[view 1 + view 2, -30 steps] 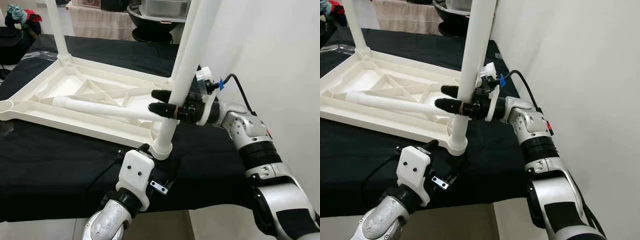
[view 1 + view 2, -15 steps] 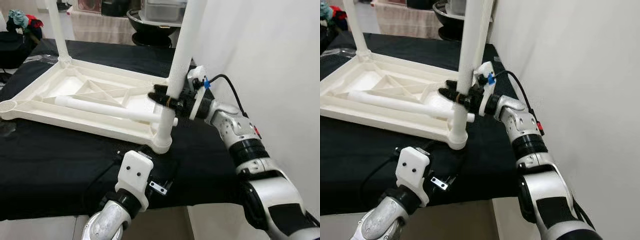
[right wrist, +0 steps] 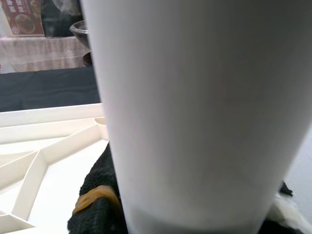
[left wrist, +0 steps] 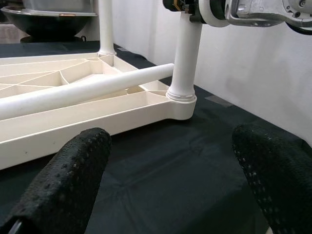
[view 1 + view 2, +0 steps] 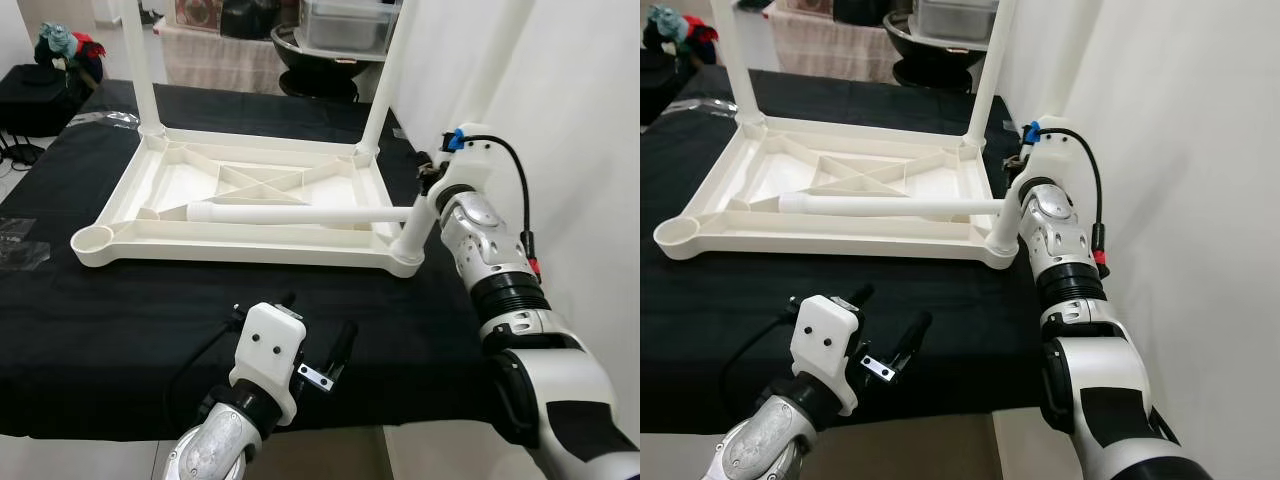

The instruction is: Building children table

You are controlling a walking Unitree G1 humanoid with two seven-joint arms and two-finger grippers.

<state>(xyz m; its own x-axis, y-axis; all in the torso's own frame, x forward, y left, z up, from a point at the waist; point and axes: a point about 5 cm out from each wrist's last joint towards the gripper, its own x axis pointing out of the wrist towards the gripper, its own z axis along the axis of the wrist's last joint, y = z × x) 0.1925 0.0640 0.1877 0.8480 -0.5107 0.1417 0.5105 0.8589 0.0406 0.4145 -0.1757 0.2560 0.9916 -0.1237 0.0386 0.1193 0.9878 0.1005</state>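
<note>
The black-draped tabletop carries an upturned white plastic children's table, its upright legs cut off above. The right tool, largely hidden, grips the near-right white leg. The left tool hovers spread wide.

Right claw mostly hidden behind the corner leg so its grip can't be read, all three upright legs cut off by the top edge, far clutter too blurry to name.
</note>
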